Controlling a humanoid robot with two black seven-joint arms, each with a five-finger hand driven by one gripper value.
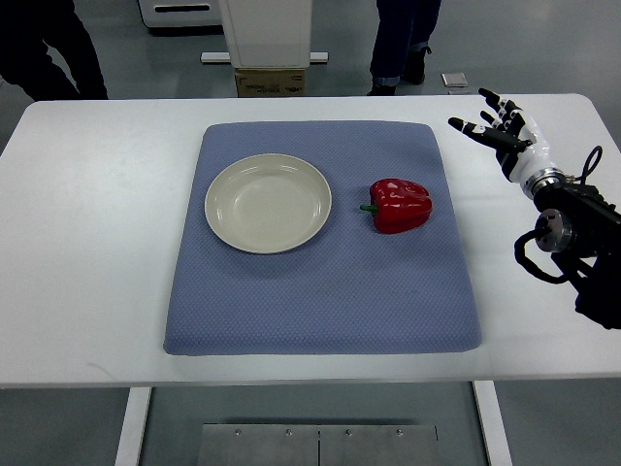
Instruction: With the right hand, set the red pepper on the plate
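A red pepper (400, 204) lies on its side on the blue mat (320, 291), right of centre, its green stem pointing left. A round cream plate (268, 203) sits on the mat to the pepper's left and holds nothing. My right hand (497, 124) hovers over the white table at the far right, beyond the mat's right edge and up-right of the pepper. Its fingers are spread and hold nothing. The left arm does not show.
The white table (87, 243) runs the picture's width. Two people's legs (398, 44) stand beyond its far edge, with a white machine base and a cardboard box (270, 82) between them. My right forearm with cables (572, 238) lies at the right edge.
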